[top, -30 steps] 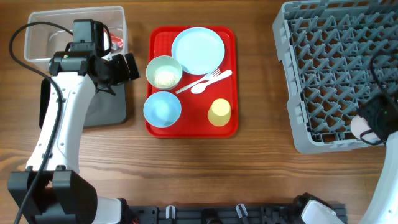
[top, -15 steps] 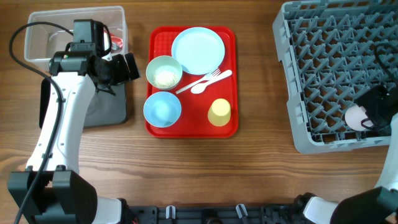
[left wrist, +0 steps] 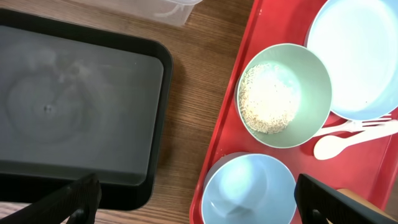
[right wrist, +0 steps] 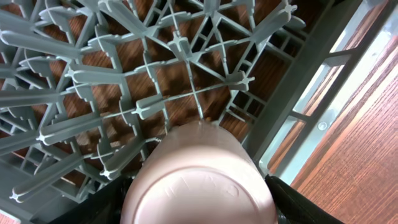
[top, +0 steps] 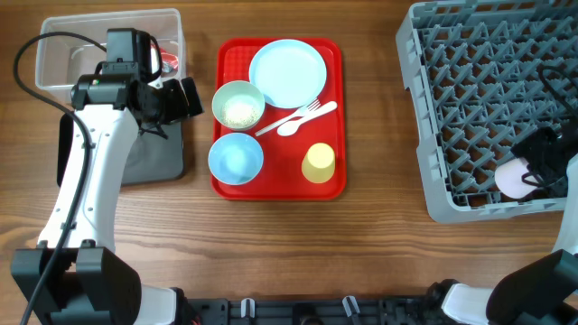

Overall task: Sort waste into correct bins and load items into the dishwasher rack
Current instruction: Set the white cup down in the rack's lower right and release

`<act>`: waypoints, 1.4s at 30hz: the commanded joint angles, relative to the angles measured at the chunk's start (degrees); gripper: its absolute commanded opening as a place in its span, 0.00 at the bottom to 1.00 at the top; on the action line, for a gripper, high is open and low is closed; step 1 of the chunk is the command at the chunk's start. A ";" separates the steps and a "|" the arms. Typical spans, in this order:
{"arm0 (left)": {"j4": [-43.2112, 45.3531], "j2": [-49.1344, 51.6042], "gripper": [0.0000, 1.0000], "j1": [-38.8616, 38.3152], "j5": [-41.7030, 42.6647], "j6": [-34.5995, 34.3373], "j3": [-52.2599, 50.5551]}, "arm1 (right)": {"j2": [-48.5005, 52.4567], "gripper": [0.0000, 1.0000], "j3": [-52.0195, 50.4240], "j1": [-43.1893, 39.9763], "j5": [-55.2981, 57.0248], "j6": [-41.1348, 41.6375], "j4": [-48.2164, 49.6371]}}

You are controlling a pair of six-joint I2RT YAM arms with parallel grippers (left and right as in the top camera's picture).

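Broadly, the table (top: 379, 244) shows bare wood between the rack (top: 470, 90) and the red tray (top: 334, 185), which I judge is room enough for an arm to cross. The rack is stiff, with upright pegs and a raised wall. Items must seat between pegs, and the wall is the edge to mind. The red tray's low lip could catch anything dragged. At far left the tub (top: 54, 54) looks thin-walled and deep, with the shallow black tray (left wrist: 74, 106) just beside it. The plate (top: 287, 74) looks light, rigid and slick, and since it lies flat, it is best taken by the rim. One bowl (left wrist: 283, 93) holds grains (left wrist: 264, 106) that would spill if tipped, so it needs a level rim grip. The other bowl (left wrist: 249, 193) is bare. The yellow cup (top: 318, 163) looks light and easy to pinch across its sides. The white cup (right wrist: 199, 180) sits by the rack's near left corner, base toward the wrist camera, pinched by the right fingers (right wrist: 292, 202). The left fingers (left wrist: 74, 196) are spread wide, hovering between the black tray and the red tray. The fork (left wrist: 348, 126) and spoon (left wrist: 329, 147) are thin, low and probably springy, so take them by the handle.
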 commanded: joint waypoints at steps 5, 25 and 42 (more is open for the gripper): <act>-0.46 0.46 1.00 -0.04 -0.94 -0.74 -0.46 | 0.52 0.63 -0.46 -0.90 0.20 0.02 0.52; -1.95 0.46 1.00 -0.04 -0.94 -0.74 -0.46 | 0.15 0.54 0.35 -0.90 4.87 -1.16 4.68; -1.90 0.46 1.00 -0.04 -0.94 -0.76 -0.46 | 0.17 0.63 0.28 -0.90 8.07 0.28 4.02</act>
